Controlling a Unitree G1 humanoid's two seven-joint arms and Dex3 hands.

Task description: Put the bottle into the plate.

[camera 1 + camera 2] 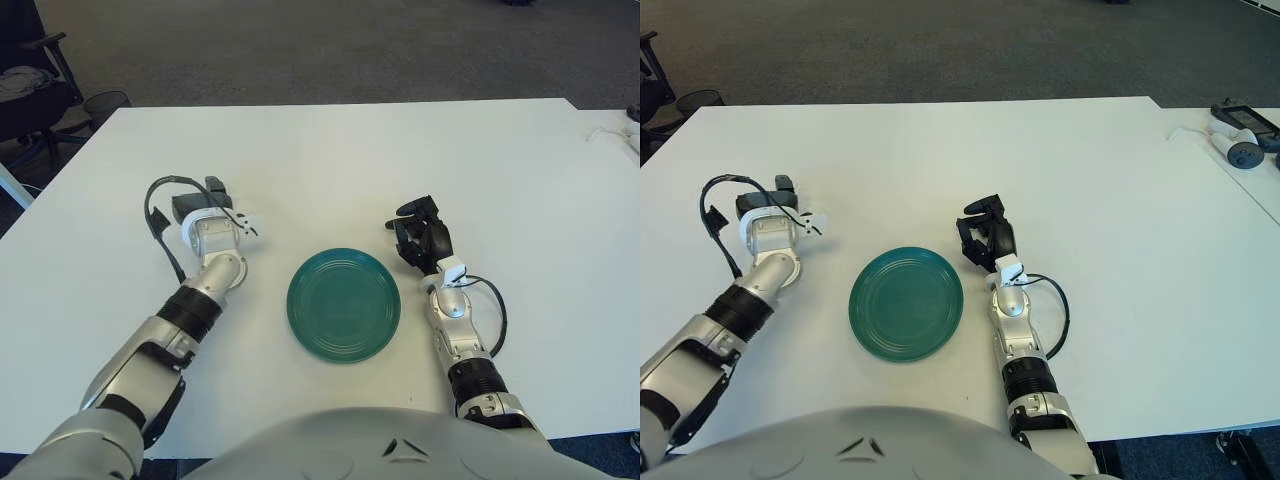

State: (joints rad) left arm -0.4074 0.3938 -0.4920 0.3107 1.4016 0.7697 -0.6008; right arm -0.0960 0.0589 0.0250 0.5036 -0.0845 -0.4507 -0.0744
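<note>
Plate [343, 305], green and round, lies flat on the white surface [330, 160] between the two arms, with nothing on it. No bottle can be made out anywhere on the surface in either eye view, so its place cannot be told.

The left hand [212, 212] shows left of the plate and a little farther from the robot, well clear of the rim. Its white wrist housing and a looping black cable [157, 215] cover most of it; only dark finger parts poke out above the housing, and whether they are curled or spread cannot be told. Nothing is seen between them.

The right hand [420, 236] shows right of the plate, near its upper right rim but apart from it. Its black fingers [983, 207] are bent inward toward the palm, and no object is visible inside them. Whether the hand touches the surface is hard to judge. A black cable [493, 305] arcs out from the right forearm.

At the far right edge, a white object with a thin cord [608, 133] is cut off in the left eye view; the right eye view shows small grey and white devices [1238, 135] on an adjoining white top there, too small to name. Dark carpet lies beyond the surface, and part of a chair [28, 85] is cropped at the upper left. The robot's grey torso fills the bottom edge.
</note>
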